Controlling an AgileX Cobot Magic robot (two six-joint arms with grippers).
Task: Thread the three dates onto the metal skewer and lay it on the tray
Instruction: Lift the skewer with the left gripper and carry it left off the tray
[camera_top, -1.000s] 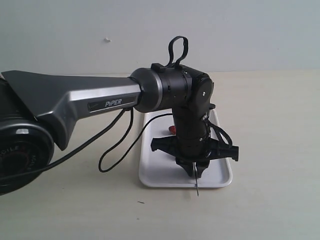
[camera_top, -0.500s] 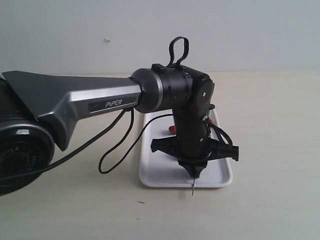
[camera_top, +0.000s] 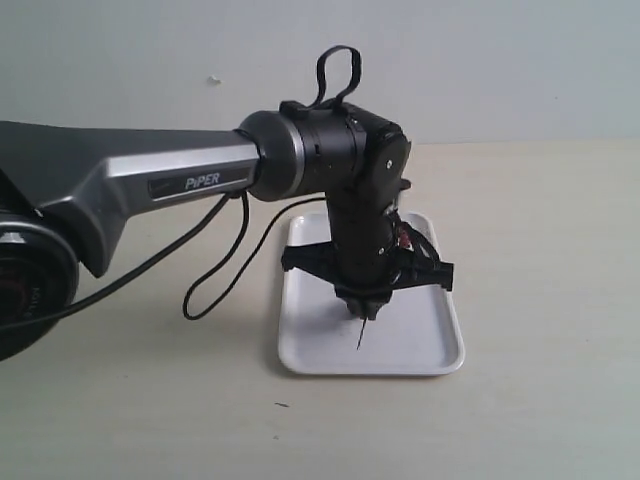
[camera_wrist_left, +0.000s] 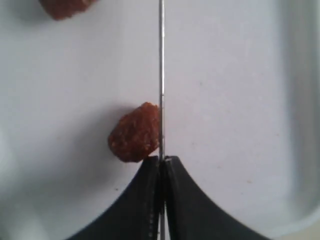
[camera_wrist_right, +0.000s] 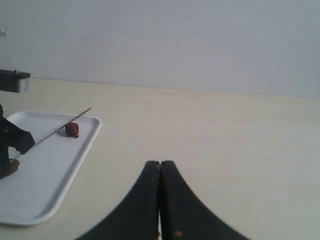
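My left gripper (camera_wrist_left: 162, 159) is shut on the thin metal skewer (camera_wrist_left: 161, 65), which juts out straight from the jaws. In the exterior view the left gripper (camera_top: 365, 312) points down over the white tray (camera_top: 320, 345), the skewer (camera_top: 360, 335) hanging just above its floor. One wrinkled red-brown date (camera_wrist_left: 135, 132) lies on the tray right beside the skewer near the fingertips. Another date (camera_wrist_left: 65, 6) is cut off by the frame edge. In the right wrist view a date (camera_wrist_right: 72, 129) sits on the tray (camera_wrist_right: 50, 170) under the slanted skewer (camera_wrist_right: 75, 117). My right gripper (camera_wrist_right: 160, 164) is shut and empty above bare table.
The left arm's silver link (camera_top: 150, 185) and a looping black cable (camera_top: 215, 285) reach in from the left over the beige table (camera_top: 540, 250). A pale wall stands behind. A tiny dark speck (camera_top: 281, 405) lies in front of the tray.
The left arm has moved left and toward the wall with the skewer. The skewer tip, which hung past the tray's front rim, is now over the tray. The right gripper is unchanged.
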